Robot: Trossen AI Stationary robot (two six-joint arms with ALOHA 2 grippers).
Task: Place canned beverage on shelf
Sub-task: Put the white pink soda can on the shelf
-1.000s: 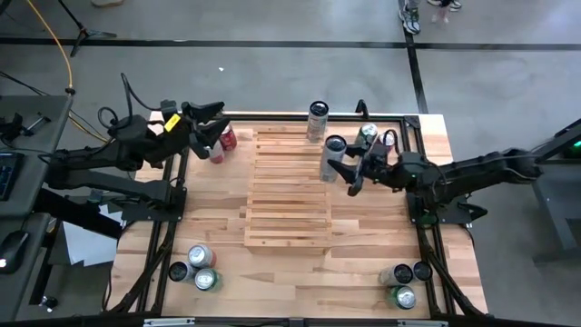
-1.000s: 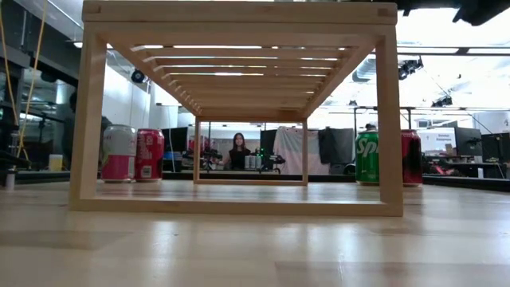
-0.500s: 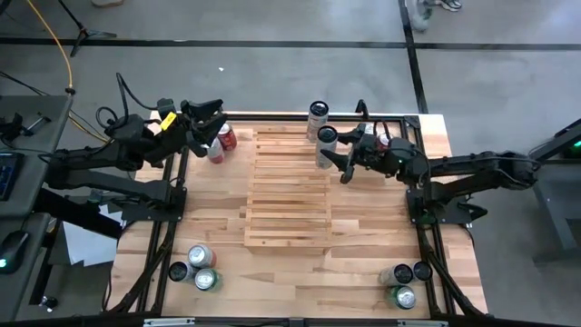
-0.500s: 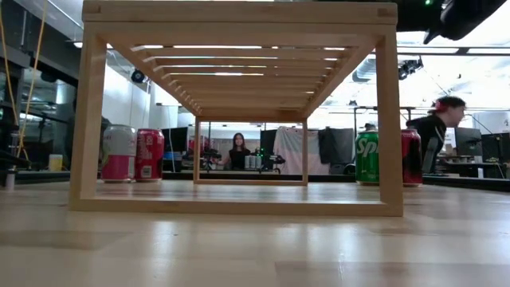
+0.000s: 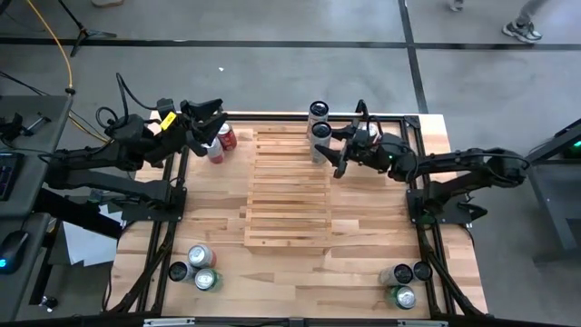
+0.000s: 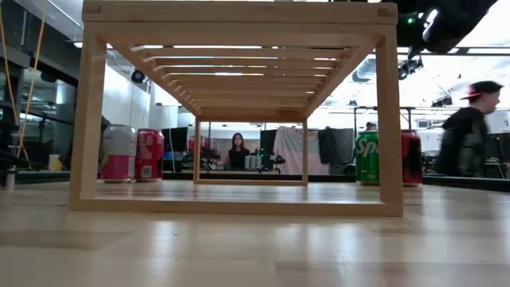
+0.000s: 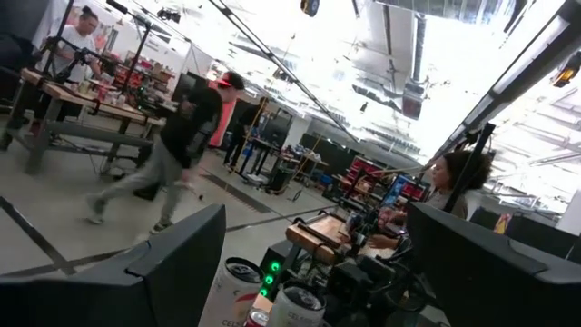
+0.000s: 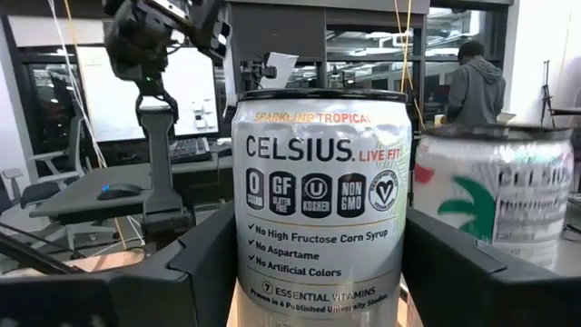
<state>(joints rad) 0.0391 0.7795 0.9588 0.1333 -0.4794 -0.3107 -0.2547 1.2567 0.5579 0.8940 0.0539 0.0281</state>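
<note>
Held can: a tall silver can (image 5: pixel 320 143) is seen upright at the far right corner of the shelf (image 5: pixel 289 186), just in front of a second like can (image 5: pixel 318 110) standing at the far edge.
Right gripper: the right gripper (image 5: pixel 337 153) is reached in from the right, its fingers (image 8: pixel 204 263) set on either side of the silver can; the can is grasped between them, filling the gap in the right wrist view.
Can against shelf: whether the can's base rests on the slats or is held just above them cannot be told.
Left gripper: the left gripper (image 5: pixel 211 123) is held at the far left of the table, near a red can (image 5: pixel 228 136) and a pink can (image 5: pixel 215 150); its fingers are spread apart with nothing between them.
Shelf: the pale slatted rack is placed mid-table, between the two arms.
Other cans: groups are stood at the near left (image 5: pixel 200 257) and near right (image 5: pixel 402 296) of the table.
Room: a person (image 6: pixel 470 131) is seen beyond the table in the low view.
</note>
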